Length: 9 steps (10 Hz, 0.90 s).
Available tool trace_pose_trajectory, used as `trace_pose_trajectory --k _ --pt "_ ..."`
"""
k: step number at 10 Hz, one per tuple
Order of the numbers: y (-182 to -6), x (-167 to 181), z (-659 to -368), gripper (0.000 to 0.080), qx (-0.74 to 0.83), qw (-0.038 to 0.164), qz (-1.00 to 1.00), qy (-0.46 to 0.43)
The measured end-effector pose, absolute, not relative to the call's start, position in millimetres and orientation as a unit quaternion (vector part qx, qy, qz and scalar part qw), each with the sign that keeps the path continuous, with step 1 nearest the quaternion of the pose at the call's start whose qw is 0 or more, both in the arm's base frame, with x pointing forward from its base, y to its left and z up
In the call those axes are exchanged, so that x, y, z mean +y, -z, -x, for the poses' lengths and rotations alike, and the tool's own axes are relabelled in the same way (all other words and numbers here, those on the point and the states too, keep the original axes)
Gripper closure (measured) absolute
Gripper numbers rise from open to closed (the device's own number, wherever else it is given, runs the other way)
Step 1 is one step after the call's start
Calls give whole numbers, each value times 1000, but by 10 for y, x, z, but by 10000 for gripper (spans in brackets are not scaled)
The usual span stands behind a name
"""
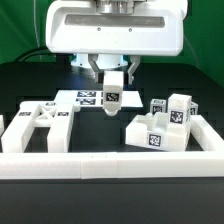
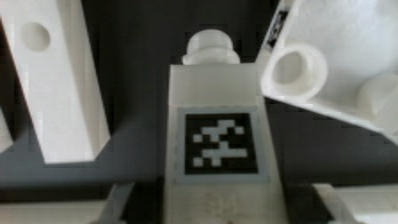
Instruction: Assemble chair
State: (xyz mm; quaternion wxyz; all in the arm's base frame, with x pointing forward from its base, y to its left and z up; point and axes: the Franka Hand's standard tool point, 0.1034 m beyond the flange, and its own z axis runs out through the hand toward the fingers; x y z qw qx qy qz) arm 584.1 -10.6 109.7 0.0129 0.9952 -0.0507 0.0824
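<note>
Black surface [image 1: 95, 135], gripper [image 1: 113, 78] pinching tagged post [image 1: 112, 97] by its upper end. Side panel [image 1: 40, 122] at 8 o'clock from it in exterior view. Guessing light, stiff, slick plastic, so grab flat faces.

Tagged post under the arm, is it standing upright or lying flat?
Upright: the post hangs vertical in the exterior view, its upper end clamped in the gripper.

Bright, even light washes out the white chair pieces [image 1: 160, 128] against the dark tabletop [image 1: 110, 205]; wrist view blurry throughout.

Black table [image 1: 110, 200]; green backdrop [image 1: 212, 55], possibly curtain.
</note>
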Motion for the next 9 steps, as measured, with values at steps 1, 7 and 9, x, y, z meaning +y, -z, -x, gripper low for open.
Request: trace_pose_trajectory --k 1,7,9 --pt "-1078 24 -5791 512 -71 11 -989 -129" --pt "-1143 271 -5832 512 -69 7 -980 -186" --pt "-1102 259 -5765 512 -63 13 -975 -212"
